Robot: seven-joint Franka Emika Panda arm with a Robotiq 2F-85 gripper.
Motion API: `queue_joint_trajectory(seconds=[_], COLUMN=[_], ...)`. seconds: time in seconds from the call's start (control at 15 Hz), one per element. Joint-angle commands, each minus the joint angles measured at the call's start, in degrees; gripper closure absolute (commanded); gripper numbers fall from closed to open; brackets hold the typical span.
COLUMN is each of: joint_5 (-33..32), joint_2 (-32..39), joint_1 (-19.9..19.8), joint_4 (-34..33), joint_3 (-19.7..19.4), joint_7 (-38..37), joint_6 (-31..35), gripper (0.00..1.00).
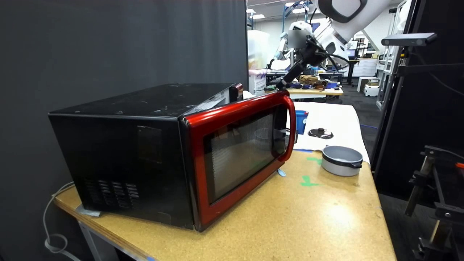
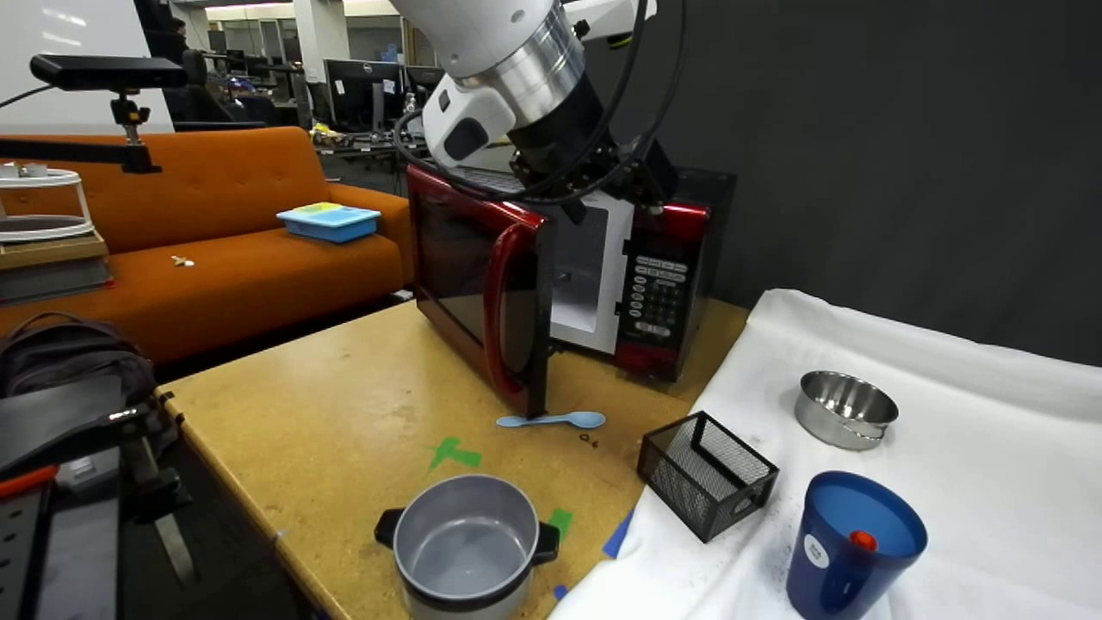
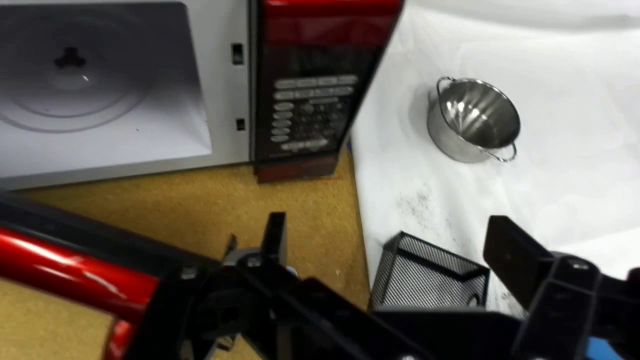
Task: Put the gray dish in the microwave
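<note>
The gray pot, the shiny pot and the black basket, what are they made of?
Gray pot: maybe coated metal, going by its smooth gray inside with a soft sheen, though plastic is possible.
Shiny pot: likely bare polished steel, as it is silvery with bright streaks of light inside.
Black basket: probably painted metal mesh; its sides show fine holes.

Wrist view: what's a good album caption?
Empty black two-fingered gripper, open, near a boxy black microwave whose glossy red door stands open; a round silver metal pot on white cloth.

A steel pot (image 2: 844, 413), mesh basket (image 2: 689, 504) and blue cup (image 2: 844, 579) stand on a white cloth (image 2: 990, 456).
</note>
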State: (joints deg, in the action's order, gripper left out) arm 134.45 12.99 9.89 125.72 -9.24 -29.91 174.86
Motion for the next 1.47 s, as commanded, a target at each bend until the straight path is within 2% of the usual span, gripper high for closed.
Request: queue_joint_trajectory(seconds=[0.0,0.07,0.13,0.27,0.33,0.53,0.73,0.8,1.0,1.4], joint_5=[0.45,0.0,0.46,-0.36,-3.19,-6.06,-2.79,-1.81,-0.03,8.61], joint_2=[2.65,3.34,4.14,6.3,7.6,10.64,10.58,9.66,8.12,7.39], joint_1=[3.04,4.01,0.75,0.88,3.18,1.95,-0.86,4.87,0.02,-12.87], joint_4=[-4.69,-5.86,-7.35,-9.34,-9.85,-11.49,-11.84,-7.93,-8.05,-8.86], joint_3=[1.26,1.7,6.23,8.68,7.97,12.66,17.72,9.97,14.6,27.28], joint_7=[-0.12,-0.54,0.76,0.54,-2.49,-3.67,-0.3,-0.18,0.27,9.92], joint_6=[2.9,3.8,5.41,8.55,11.11,21.34,29.42,25.23,24.14,23.87], gripper=[0.0,0.0,0.0,0.0,0.0,0.0,0.0,0.0,0.0,0.0])
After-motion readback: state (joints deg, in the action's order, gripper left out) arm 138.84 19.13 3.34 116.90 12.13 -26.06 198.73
